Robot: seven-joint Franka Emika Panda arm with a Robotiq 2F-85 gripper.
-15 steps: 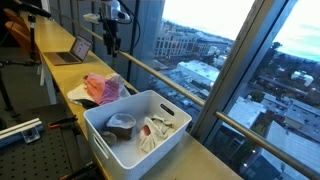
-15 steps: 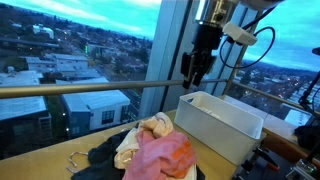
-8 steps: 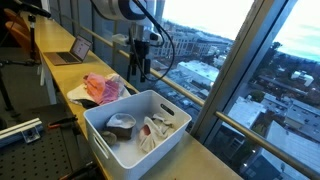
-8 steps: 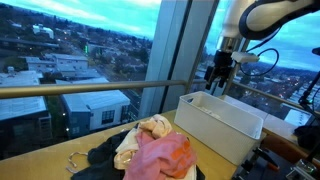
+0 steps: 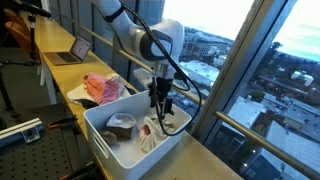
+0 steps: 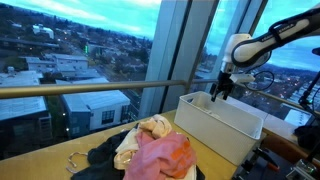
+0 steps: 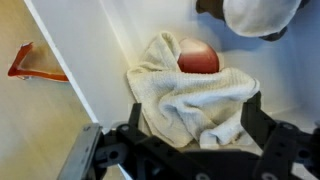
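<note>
My gripper is open and reaches down into a white plastic bin. In the wrist view its two dark fingers straddle a crumpled cream cloth partly covering a round red object lying on the bin floor. I cannot tell whether the fingers touch the cloth. The cloth also shows in an exterior view, beside a grey and dark garment in the same bin. In an exterior view the gripper sits just above the rim of the bin.
A pile of clothes, pink, cream and dark, lies on the wooden counter beside the bin. A laptop stands further along. Window glass and a railing run along the counter. A small orange object lies outside the bin wall.
The gripper has moved from high above the clothes pile across to the bin and down into it, still moving over the cream cloth. It stays open.
</note>
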